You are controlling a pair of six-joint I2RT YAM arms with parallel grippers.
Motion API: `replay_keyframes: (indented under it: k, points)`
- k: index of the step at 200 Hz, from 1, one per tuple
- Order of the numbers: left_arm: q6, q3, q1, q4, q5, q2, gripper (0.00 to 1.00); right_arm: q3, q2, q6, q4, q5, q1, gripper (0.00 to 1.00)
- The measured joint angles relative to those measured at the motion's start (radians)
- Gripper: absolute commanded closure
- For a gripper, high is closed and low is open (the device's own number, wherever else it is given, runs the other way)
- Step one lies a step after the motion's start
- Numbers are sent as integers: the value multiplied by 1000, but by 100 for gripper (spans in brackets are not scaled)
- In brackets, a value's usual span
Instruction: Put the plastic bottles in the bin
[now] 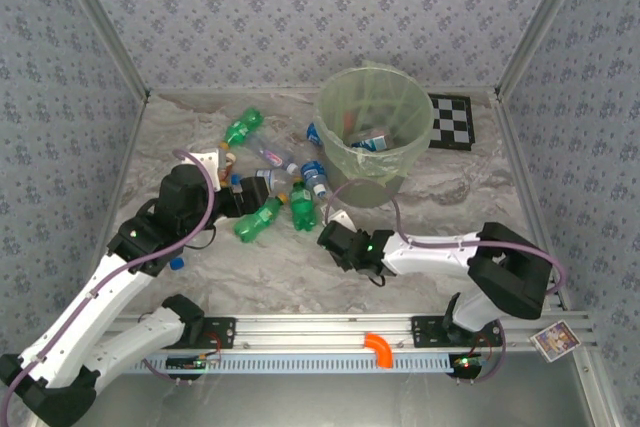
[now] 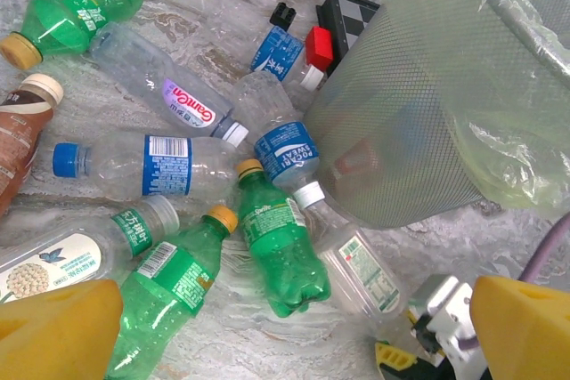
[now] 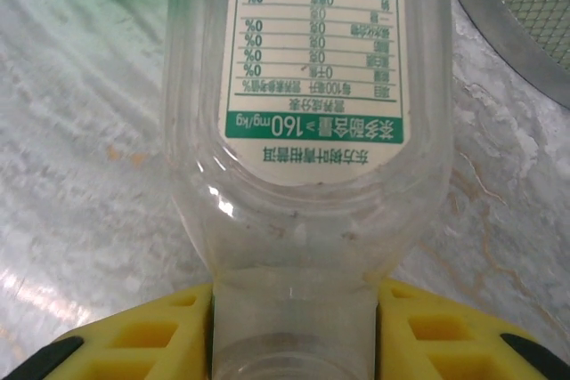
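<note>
The bin (image 1: 345, 159) stands at the back centre of the table, its wall (image 2: 401, 131) at the right of the left wrist view. A clear bottle with a green-and-white label (image 3: 312, 131) lies by the bin's foot (image 2: 356, 260). My right gripper (image 3: 294, 335) is closing on its neck, a yellow finger at each side (image 1: 340, 237). Green bottles (image 2: 280, 246) (image 2: 165, 291) (image 2: 80, 6) and clear blue-labelled bottles (image 2: 165, 165) (image 2: 289, 153) lie scattered left of the bin. My left gripper (image 2: 294, 331) hangs open above them (image 1: 250, 202), holding nothing.
A checkerboard card (image 1: 450, 119) lies right of the bin. Some bottles rest inside the bin (image 1: 372, 142). A brown bottle (image 2: 22, 122) lies at the pile's left edge. A loose blue cap (image 1: 176, 263) sits by the left arm. Patterned walls close three sides.
</note>
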Motion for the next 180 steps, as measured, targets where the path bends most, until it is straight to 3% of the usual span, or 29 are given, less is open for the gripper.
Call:
replay_keyframes:
  k: [59, 113, 158, 180]
  points:
    - [4, 0, 0, 0, 0, -28, 0, 68, -182, 10, -146, 88, 83, 61]
    - [5, 0, 0, 0, 0, -64, 0, 232, -345, -26, -278, 182, 153, 64]
    - [16, 0, 0, -3, 0, -73, 0, 417, -425, -121, -359, 237, 134, 64]
    - [23, 0, 0, -3, 5, -73, 0, 516, -434, -205, -353, 241, 75, 65]
